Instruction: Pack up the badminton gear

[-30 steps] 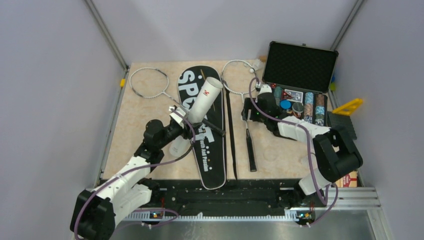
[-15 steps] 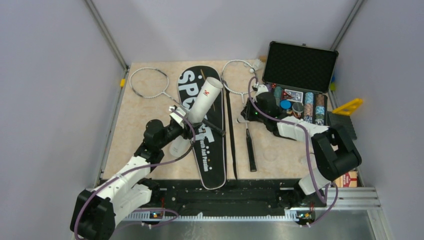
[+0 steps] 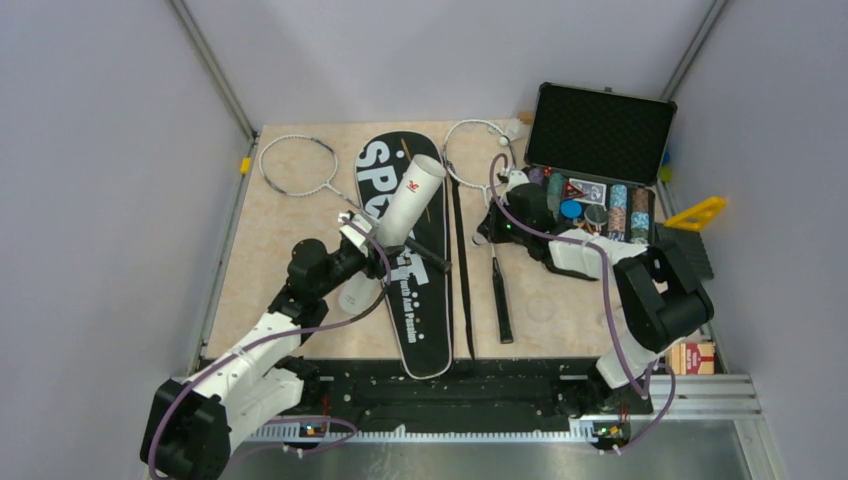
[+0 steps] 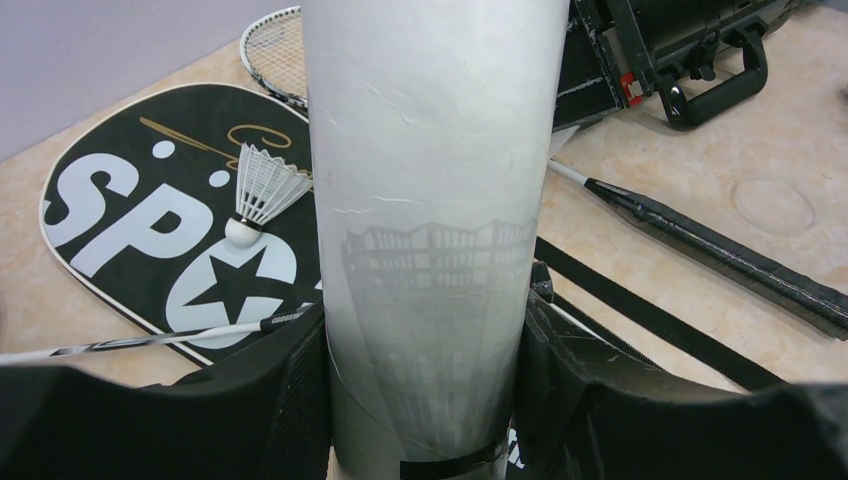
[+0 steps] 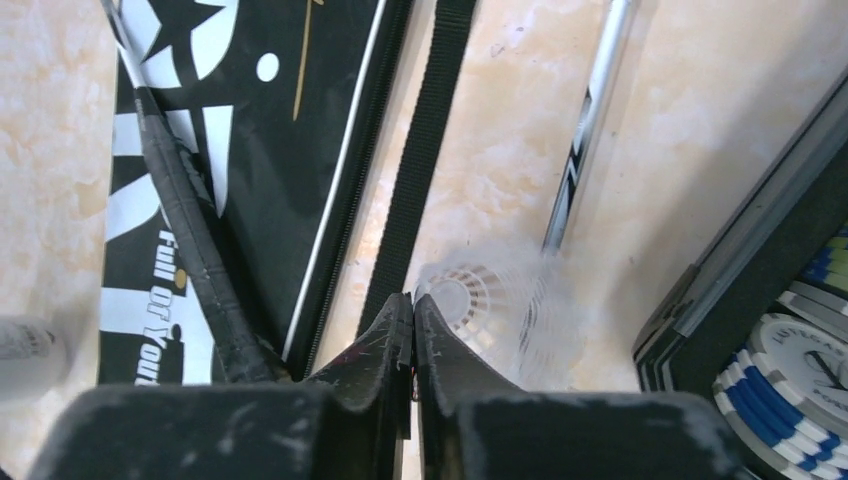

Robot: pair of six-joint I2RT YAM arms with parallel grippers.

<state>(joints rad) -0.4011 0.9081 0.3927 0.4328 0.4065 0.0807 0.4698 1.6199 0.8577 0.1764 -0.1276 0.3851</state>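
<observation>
Jaws of the left gripper [image 4: 425, 345] stand wide apart, clamped on both sides of the white tube [image 4: 430, 150], which fills the gap and extends forward beyond them. Ahead and to the left of these jaws, a shuttlecock [image 4: 262, 190] lies on the black bag [image 4: 130, 220] lettered "SPORT". Jaws of the right gripper [image 5: 412, 300] are pressed tip to tip, with no visible gap. A second shuttlecock [image 5: 500, 315], blurred, sits against their right side; whether a feather is pinched cannot be told. Ahead of the tips runs the bag strap [image 5: 430, 130]; further right lie a racket shaft [image 5: 592, 110] and the chip case [image 5: 760, 270].
</observation>
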